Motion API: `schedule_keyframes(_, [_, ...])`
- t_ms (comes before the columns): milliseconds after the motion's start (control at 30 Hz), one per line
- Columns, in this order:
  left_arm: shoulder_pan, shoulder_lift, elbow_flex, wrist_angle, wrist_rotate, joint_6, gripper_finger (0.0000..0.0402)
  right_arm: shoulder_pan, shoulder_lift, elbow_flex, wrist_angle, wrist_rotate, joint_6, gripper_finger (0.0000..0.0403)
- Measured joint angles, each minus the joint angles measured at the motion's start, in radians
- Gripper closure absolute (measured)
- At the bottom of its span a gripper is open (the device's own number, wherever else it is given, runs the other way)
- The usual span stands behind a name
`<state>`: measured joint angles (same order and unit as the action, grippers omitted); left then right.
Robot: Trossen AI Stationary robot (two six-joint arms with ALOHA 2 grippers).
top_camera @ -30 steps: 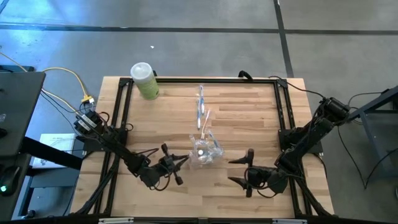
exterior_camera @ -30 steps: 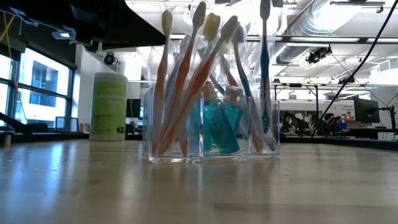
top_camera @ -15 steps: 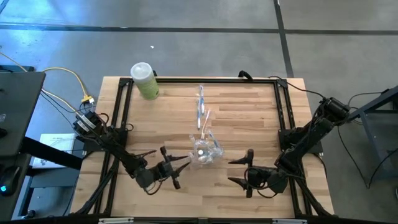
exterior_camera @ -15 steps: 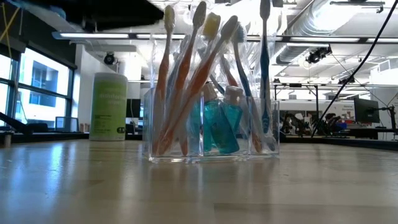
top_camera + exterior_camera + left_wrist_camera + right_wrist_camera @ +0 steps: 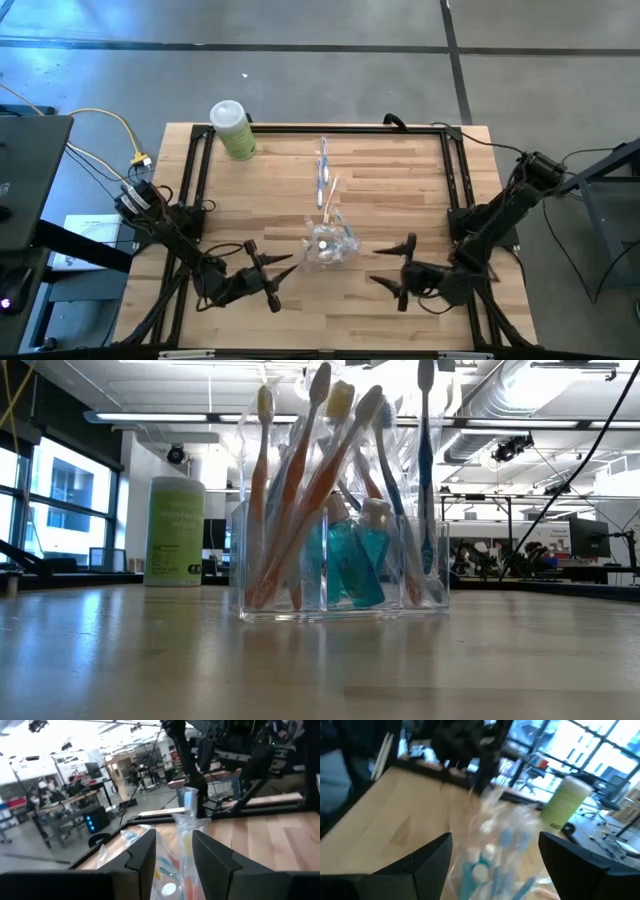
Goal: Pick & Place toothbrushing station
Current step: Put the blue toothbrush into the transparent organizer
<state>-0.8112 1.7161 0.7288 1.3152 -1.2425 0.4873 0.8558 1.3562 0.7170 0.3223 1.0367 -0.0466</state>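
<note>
I've got the holder (image 5: 330,243) mid-table w/ toothbrushes (image 5: 318,470) standing in it. Two loose sticks (image 5: 323,172) lie on the table (image 5: 400,200) just behind it. Bottle (image 5: 232,129) at far left corner. Left gripper (image 5: 265,277) left of the holder, right gripper (image 5: 398,268) to its right.

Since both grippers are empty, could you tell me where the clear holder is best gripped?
Probably by the flat side walls of the holder, low down, below the brush heads. It stands upright with brushes fanning out above, so a level approach seems safer. The open left gripper and open right gripper flank it, both apart from it.
</note>
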Motion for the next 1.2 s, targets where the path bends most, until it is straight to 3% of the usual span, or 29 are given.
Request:
schedule_keyframes(200, [0.005,0.000,0.000,0.016,-0.046,-0.013,0.0279,-0.022,-0.172,0.000,0.003,-0.003,0.007,0.0114])
schedule_keyframes(367, [0.006,0.000,0.000,0.017,-0.046,-0.014,0.0279,-0.134,-0.304,0.000,-0.057,-0.205,0.098,0.0114])
schedule_keyframes(600, [0.010,0.000,0.000,0.017,-0.046,0.017,0.0279,-0.398,-0.358,0.025,-0.146,-0.464,0.138,0.0114])
schedule_keyframes(733, [0.024,0.000,0.000,0.016,-0.046,0.014,0.0279,-0.579,-0.329,0.117,-0.314,-0.640,0.270,0.0114])
schedule_keyframes(900, [0.033,0.000,0.000,0.017,-0.048,0.009,0.0280,-0.790,-0.233,0.246,-0.506,-0.770,0.351,0.0114])
schedule_keyframes(1067, [0.031,0.000,0.000,0.028,-0.066,0.046,0.0280,-0.967,-0.100,0.341,-0.555,-0.998,0.387,0.0114])
schedule_keyframes(1200, [0.026,0.000,0.000,0.091,-0.110,0.110,0.0280,-1.065,0.047,0.406,-0.557,-1.042,0.387,0.0114])
